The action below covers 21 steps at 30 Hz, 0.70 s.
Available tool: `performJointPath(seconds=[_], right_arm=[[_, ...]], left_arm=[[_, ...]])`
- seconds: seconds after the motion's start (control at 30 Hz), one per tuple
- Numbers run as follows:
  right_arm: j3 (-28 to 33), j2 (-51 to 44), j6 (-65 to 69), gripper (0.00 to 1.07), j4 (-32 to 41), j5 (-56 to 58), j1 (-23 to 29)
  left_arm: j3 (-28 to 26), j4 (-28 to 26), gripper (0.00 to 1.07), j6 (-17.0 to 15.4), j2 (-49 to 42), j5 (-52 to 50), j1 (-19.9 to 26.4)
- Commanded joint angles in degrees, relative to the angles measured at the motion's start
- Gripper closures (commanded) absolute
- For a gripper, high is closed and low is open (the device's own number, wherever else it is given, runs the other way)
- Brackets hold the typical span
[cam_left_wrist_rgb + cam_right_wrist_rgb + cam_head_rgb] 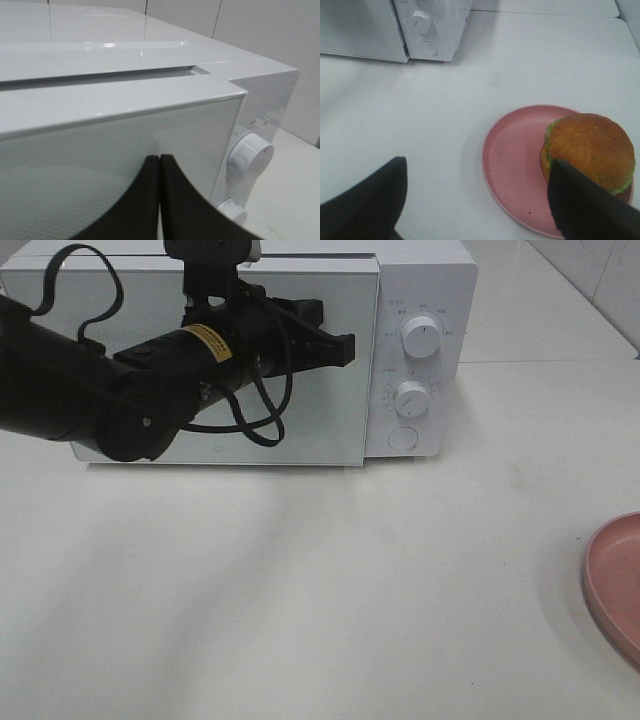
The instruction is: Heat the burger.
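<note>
The burger (590, 150), a golden-brown bun with green lettuce at its side, sits on the far side of a pink plate (510, 165) in the right wrist view. My right gripper (475, 205) hovers open above the plate's near edge, one finger overlapping the burger's near side; nothing is held. The white microwave (420, 300) stands at the back of the table. My left gripper (345, 345) is shut and empty, its tips close to the right edge of the microwave door (125, 150), up near its top. The burger is out of view in the exterior high view.
Two white knobs (421, 337) (411, 398) and a round button (402, 438) are on the microwave's right panel. The pink plate's rim (615, 580) shows at the right edge of the white table (320, 590). The left arm's black cables loop before the door.
</note>
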Motion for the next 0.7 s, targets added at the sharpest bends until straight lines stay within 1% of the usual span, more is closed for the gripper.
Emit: performJointPath(seconds=[0.03,0.07,0.1,0.13,0.17,0.2,0.3,0.4,0.47,0.5,0.53,0.57,0.6,0.63,0.67,0.7], right_arm=[[0.1,-1.6,-0.5,0.32,-0.2,-0.3,-0.4],[0.1,-1.6,-0.5,0.32,-0.2,-0.3,-0.4],[0.1,-1.6,-0.5,0.32,-0.2,-0.3,-0.4],[0.1,-1.6,-0.5,0.32,-0.2,-0.3,-0.4],[0.1,-1.6,-0.5,0.32,-0.2,-0.3,-0.4],[0.1,-1.6,-0.5,0.32,-0.2,-0.3,-0.4],[0.1,-1.6,-0.5,0.32,-0.2,-0.3,-0.4],[0.1,-1.6,-0.5,0.32,-0.2,-0.3,-0.4],[0.1,-1.6,-0.5,0.32,-0.2,-0.3,-0.4],[0.1,-1.6,-0.5,0.32,-0.2,-0.3,-0.4],[0.1,-1.6,-0.5,0.32,-0.2,-0.3,-0.4],[0.1,-1.6,-0.5,0.32,-0.2,-0.3,-0.4],[0.1,-1.6,-0.5,0.32,-0.2,-0.3,-0.4],[0.1,-1.6,-0.5,0.32,-0.2,-0.3,-0.4],[0.1,-1.6,-0.5,0.32,-0.2,-0.3,-0.4],[0.1,-1.6,-0.5,0.32,-0.2,-0.3,-0.4]], left_arm=[[-3.3,-6.6,1.07,1.9,1.8,-1.2,0.8],[-3.3,-6.6,1.07,1.9,1.8,-1.2,0.8],[-4.3,-8.1,1.07,3.2,2.5,-1.2,0.9],[-4.3,-8.1,1.07,3.2,2.5,-1.2,0.9],[-5.2,-9.2,1.07,4.2,3.0,-0.9,0.9],[-6.1,-9.5,1.07,4.6,3.6,-1.0,0.9],[-6.4,-9.4,1.07,4.6,3.7,-1.0,0.9],[-6.4,-8.9,1.07,4.3,3.4,1.9,0.6],[-4.6,-8.9,1.07,4.3,1.1,11.1,-1.2],[-4.6,-8.9,1.07,4.3,1.1,11.1,-1.2],[-3.0,-8.8,1.05,4.6,-0.9,15.6,-2.2],[-3.0,-8.8,1.05,4.6,-0.9,15.6,-2.2],[-2.2,-8.8,1.02,4.6,-1.8,18.4,-2.6],[-0.9,-8.8,0.95,4.3,-3.9,23.9,-3.3],[-0.9,-8.8,0.95,4.3,-3.9,23.9,-3.3],[-0.3,-8.7,0.89,4.6,-5.0,27.3,-3.7]])
